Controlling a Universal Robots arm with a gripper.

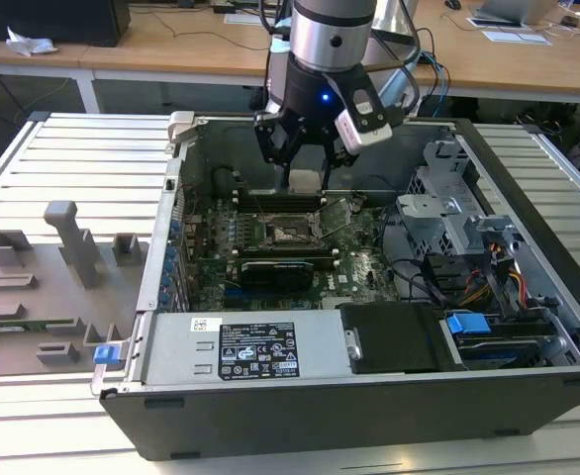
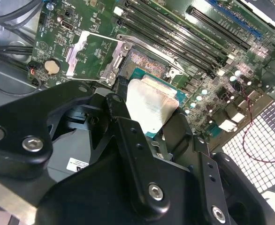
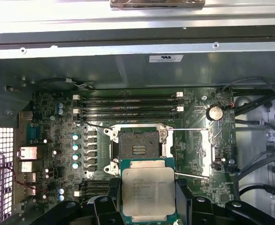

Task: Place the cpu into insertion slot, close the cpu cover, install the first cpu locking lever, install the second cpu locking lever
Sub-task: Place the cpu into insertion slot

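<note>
Holding the cpu (image 3: 148, 191) above the motherboard (image 3: 57, 140).
With the arm pointing down into the case (image 1: 369, 421), the hand (image 1: 305, 173) clamps the cpu by its edges, level, just beside the bare slot (image 3: 138, 147); the cover (image 3: 194, 152) stands open.

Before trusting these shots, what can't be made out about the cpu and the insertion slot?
First wrist view: one cpu edge is cut off at the picture edge.
Second wrist view: the cpu hides part of the insertion slot.
Both wrist views: the cpu's underside faces away.
</note>
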